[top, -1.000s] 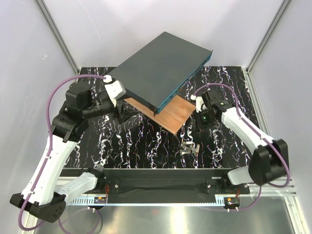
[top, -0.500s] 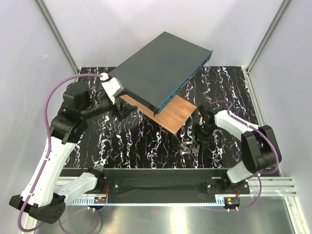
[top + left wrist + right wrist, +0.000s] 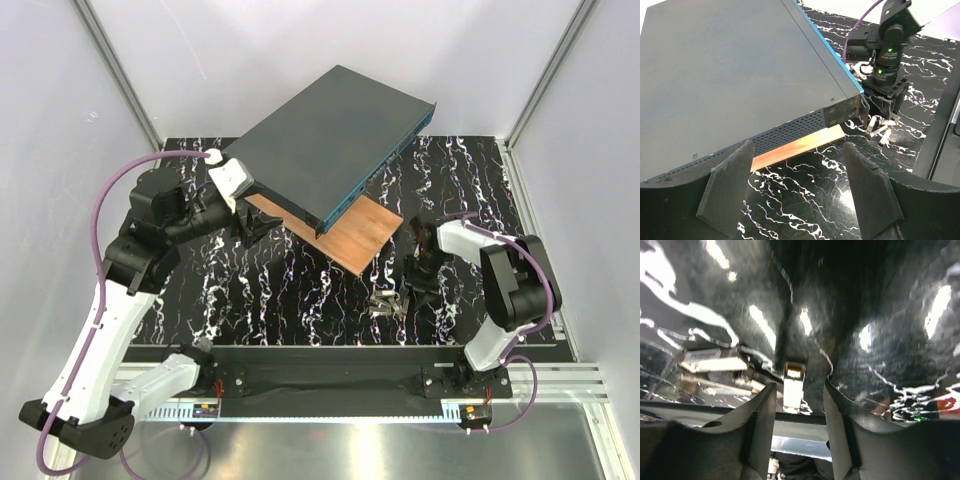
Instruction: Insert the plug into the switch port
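From above I see a black, white-veined bench [image 3: 290, 295] with the switch [image 3: 330, 140], a large flat dark grey-teal box, lying slantwise from the middle toward the far edge, its narrow lighter teal front face turned toward the right edge. Its nearest corner is raised above a thin brown wooden board [image 3: 350, 238] that lies on the bench and pokes out toward the near right. My left gripper [image 3: 248, 226] hovers just beside the switch's perforated side wall, on the side toward the left edge; the left wrist camera shows its two dark fingers [image 3: 727, 187] spread wide with nothing between them, the side wall and a strip of the board beyond them. My right gripper [image 3: 415, 282] points down at the bench toward the near edge, right of centre, just beside a cluster of small metal plugs [image 3: 388, 304] lying near the board's near right corner. In the right wrist camera its fingers [image 3: 760, 430] are parted and straddle one plug [image 3: 793, 385], with a sliver of gap showing on each side, so they are released rather than pinching it; the others in the cluster lie just beside the left finger
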`<act>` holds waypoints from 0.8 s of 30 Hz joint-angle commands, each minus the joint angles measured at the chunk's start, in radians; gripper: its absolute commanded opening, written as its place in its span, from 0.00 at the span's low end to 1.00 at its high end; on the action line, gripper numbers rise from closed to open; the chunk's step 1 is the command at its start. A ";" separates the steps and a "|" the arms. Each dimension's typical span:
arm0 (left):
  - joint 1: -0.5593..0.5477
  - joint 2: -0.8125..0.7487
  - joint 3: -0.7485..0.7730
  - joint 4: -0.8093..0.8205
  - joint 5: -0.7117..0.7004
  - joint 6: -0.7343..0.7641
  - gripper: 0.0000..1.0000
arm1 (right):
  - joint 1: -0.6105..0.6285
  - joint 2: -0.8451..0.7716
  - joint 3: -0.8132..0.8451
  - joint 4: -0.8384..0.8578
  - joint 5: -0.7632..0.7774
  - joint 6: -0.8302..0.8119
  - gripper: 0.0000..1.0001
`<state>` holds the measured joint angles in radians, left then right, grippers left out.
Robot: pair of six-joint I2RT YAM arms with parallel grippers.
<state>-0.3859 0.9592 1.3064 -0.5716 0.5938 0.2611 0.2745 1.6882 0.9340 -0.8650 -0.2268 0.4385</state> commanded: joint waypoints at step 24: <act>-0.014 0.058 0.070 0.165 0.175 -0.474 0.77 | -0.098 -0.577 0.338 0.119 -0.409 -0.930 0.00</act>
<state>-0.3889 0.9920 1.3205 -0.5236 0.6914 -0.0105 0.1699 1.2888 1.2057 -0.7986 -0.4049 -0.1349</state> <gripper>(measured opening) 0.776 0.060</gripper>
